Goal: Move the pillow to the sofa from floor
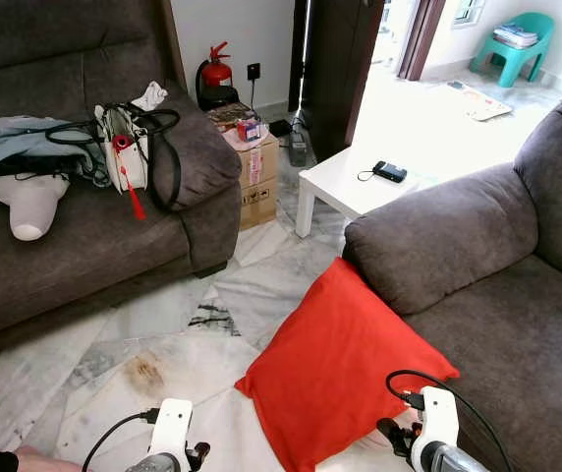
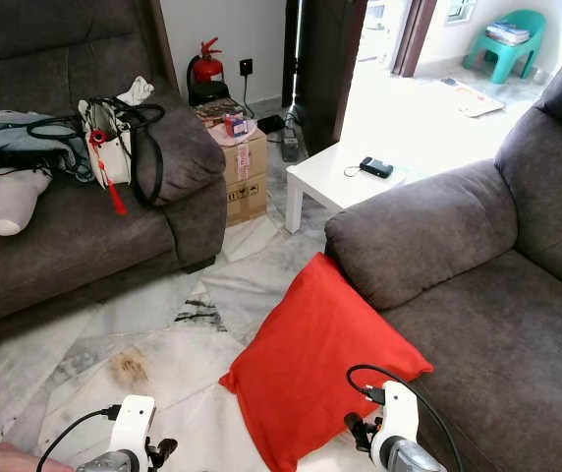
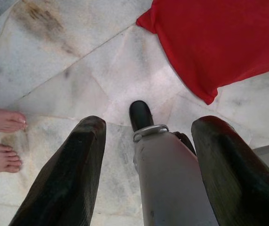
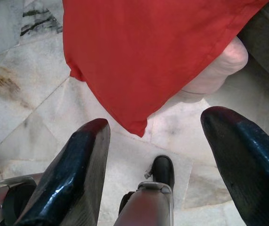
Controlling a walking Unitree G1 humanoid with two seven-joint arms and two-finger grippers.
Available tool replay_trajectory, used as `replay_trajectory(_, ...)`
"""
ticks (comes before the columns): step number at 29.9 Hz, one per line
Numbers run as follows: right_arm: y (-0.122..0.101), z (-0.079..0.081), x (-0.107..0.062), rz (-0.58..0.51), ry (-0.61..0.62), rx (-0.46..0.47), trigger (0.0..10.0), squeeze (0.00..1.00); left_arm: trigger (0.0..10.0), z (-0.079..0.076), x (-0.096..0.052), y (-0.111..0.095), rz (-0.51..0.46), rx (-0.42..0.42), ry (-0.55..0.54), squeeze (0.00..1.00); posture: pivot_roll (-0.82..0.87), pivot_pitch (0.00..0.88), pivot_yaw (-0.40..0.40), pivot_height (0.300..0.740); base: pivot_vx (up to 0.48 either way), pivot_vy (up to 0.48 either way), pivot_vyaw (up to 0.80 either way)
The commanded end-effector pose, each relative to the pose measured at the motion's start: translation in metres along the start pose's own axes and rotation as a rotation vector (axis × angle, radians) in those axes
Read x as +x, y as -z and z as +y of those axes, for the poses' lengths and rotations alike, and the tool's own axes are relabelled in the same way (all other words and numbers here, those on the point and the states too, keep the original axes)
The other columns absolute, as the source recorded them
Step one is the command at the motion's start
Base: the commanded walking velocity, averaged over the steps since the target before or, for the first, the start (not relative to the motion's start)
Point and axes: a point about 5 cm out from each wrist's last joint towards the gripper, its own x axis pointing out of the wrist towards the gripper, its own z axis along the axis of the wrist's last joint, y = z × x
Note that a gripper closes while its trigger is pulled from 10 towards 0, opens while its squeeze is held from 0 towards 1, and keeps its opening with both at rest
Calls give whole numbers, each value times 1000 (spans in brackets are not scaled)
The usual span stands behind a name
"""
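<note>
A red square pillow [image 1: 335, 364] stands on the marble floor, leaning against the front of the grey sofa [image 1: 487, 295] on my right. My right gripper [image 4: 155, 141] hangs open just above the pillow's [image 4: 144, 52] lower corner, nothing between its fingers. My left gripper [image 3: 146, 146] is open too, above bare floor, with the pillow [image 3: 219, 42] a short way off to its side. Both wrists [image 1: 428, 433] sit low at the near edge of the head views.
A second grey sofa [image 1: 75, 246] on the left carries clothes and a white handbag [image 1: 129, 147]. Behind stand a cardboard box [image 1: 256, 177], a fire extinguisher [image 1: 215, 71] and a white low table [image 1: 355, 182]. A person's bare feet [image 3: 0, 139] stand close to my left gripper.
</note>
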Motion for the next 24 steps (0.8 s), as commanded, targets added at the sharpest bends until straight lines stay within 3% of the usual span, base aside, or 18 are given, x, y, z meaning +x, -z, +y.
replay_trajectory(1, 1, -2, 0, 6, 8, 12, 10000, 0, 10000, -1, -1, 4, 18, 27, 6, 0, -2, 73, -29, 740, 0, -307, 0)
replay_trajectory(18, 1, -2, 0, 6, 7, 11, 10000, 0, 10000, -1, 0, 4, 20, 29, 8, 0, -2, 73, -29, 740, 0, -340, 0)
replay_trajectory(24, 1, -2, -1, 6, 8, 14, 10000, 0, 10000, -1, -1, 5, 20, 18, 2, 0, -2, 74, -28, 740, 0, 0, 0)
